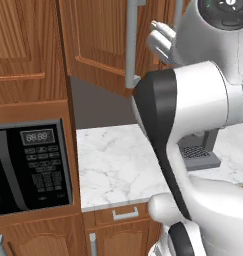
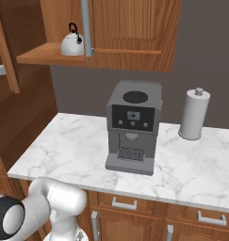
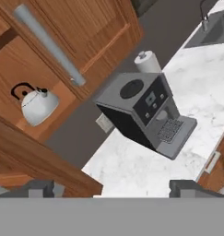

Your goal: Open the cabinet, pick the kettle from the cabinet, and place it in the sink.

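The cabinet has its left door swung open and its right door closed, a long grey bar handle on it. On the bare shelf inside stands the kettle, upright. In the hand view the kettle sits at the left, some way ahead of my gripper. The gripper is open, its fingertips wide apart with nothing between them. A corner of the sink and its faucet show at the far upper right of the hand view.
A grey coffee machine stands on the marble counter under the cabinet, with a paper towel roll to its right. The open door's edge lies close in front of the hand. A microwave is built in at the left.
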Motion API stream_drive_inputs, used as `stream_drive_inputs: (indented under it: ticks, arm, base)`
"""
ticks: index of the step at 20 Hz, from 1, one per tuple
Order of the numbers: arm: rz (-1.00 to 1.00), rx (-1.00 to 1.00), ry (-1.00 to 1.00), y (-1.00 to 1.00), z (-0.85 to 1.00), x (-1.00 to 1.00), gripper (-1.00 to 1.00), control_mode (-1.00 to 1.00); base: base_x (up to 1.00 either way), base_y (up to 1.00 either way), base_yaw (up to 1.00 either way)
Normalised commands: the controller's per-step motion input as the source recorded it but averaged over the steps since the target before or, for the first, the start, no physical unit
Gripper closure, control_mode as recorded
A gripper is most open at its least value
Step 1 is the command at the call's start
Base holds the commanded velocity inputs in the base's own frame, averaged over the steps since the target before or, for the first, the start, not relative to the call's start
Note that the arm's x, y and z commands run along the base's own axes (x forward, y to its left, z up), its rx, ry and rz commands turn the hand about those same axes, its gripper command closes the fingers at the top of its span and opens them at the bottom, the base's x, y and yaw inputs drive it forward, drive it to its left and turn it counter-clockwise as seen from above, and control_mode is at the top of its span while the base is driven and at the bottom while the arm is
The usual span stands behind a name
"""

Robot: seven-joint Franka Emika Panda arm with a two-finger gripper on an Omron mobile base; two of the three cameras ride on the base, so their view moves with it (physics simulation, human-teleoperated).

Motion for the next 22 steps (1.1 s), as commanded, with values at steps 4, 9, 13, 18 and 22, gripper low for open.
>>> stream_drive_inputs:
  ticks: [4,9,13,18,22]
  arm:
    - [0.14,0.38,0.0,-0.47,0.02,-0.01,-1.0,-1.0]
    - [0.21,0.31,0.01,-0.38,0.01,0.03,-1.0,-1.0]
    - [0.2,0.28,0.02,-0.19,0.0,0.16,-1.0,-1.0]
    - [0.21,0.34,0.02,-0.09,-0.02,0.26,-1.0,-1.0]
    - [0.2,0.27,0.0,0.04,-0.1,0.36,-1.0,-1.0]
  base:
    - [0.0,0.0,0.0]
    - [0.0,0.0,0.0]
    - [0.0,0.0,0.0]
    - [0.0,0.0,0.0]
    - [0.0,0.0,0.0]
